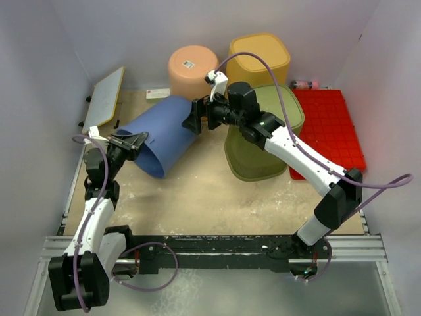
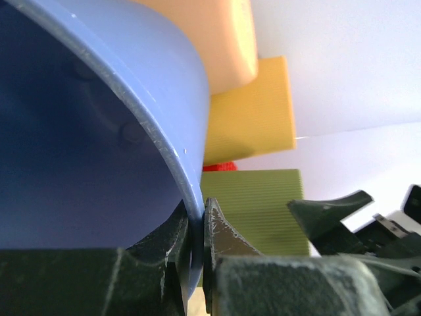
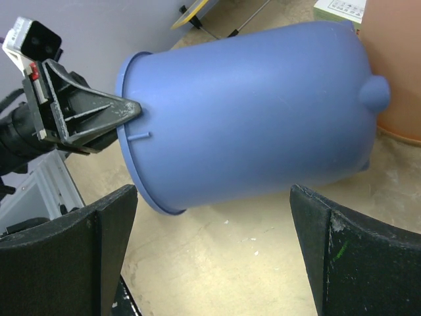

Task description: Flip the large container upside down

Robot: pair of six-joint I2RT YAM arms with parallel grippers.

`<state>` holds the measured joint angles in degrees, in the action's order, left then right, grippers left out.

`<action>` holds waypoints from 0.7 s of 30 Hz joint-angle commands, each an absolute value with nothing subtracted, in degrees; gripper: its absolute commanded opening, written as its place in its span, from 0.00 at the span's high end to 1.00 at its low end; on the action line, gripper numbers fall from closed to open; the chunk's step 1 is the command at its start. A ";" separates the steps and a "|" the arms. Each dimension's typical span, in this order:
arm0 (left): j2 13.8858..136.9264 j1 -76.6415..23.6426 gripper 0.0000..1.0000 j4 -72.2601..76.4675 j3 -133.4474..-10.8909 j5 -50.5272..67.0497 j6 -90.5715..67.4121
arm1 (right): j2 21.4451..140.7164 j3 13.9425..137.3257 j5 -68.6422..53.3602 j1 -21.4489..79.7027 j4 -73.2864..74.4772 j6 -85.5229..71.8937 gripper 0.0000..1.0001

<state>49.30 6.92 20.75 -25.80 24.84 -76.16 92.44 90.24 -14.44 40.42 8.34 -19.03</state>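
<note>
Far left: a flat pale board (image 1: pixel 105 99), propped aslant against the left wall.
Left pincer (image 1: pixel 137 140): I read it as narrow, gripping the rim of the large blue container (image 1: pixel 161 135). In the left wrist view one finger (image 2: pixel 164 250) lies inside the wall and the other (image 2: pixel 227 240) outside, with the rim pinched between them.
Large blue container: left of centre on the sandy surface (image 1: pixel 210 197), tipped onto its side. The open mouth faces the left arm and the near edge; the closed base points to the far right. I cannot tell whether its lower rim touches the surface.
Small white box (image 1: pixel 156 95): flat on the surface, just behind the container.
Peach tub (image 1: pixel 193 69): round, closed face up with a white label on it, at the back wall.
Right pincer (image 1: pixel 195 118): wide, at the container's closed end. In the right wrist view its fingers (image 3: pixel 72 257) stand well apart, the container's body shows between them, and I see neither touching it.
Yellow tub (image 1: pixel 258 59): squarish, at the back, just right of the peach tub.
Green tub (image 1: pixel 253 161): squarish, in front of the yellow one, partly under the right arm.
Red mat (image 1: pixel 329 125): gridded, lying flat to the right of the green tub.
</note>
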 commanded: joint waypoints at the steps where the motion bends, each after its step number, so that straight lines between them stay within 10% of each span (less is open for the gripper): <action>1: 51.80 3.40 1.00 47.53 -22.75 27.56 -88.59 | 90.26 89.90 -14.49 40.10 6.42 -18.78 0.00; 13: 63.97 -4.26 1.00 73.97 -14.07 24.23 -94.77 | 90.60 89.67 -14.70 40.06 7.21 -18.76 0.00; 21: 47.67 3.15 1.00 43.28 -8.83 25.48 -86.01 | 91.06 89.60 -14.52 40.03 7.65 -18.13 0.00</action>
<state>56.29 -0.54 59.48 -10.00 25.08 -91.44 92.44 89.49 -14.46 40.32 8.64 -19.03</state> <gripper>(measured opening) 0.046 0.998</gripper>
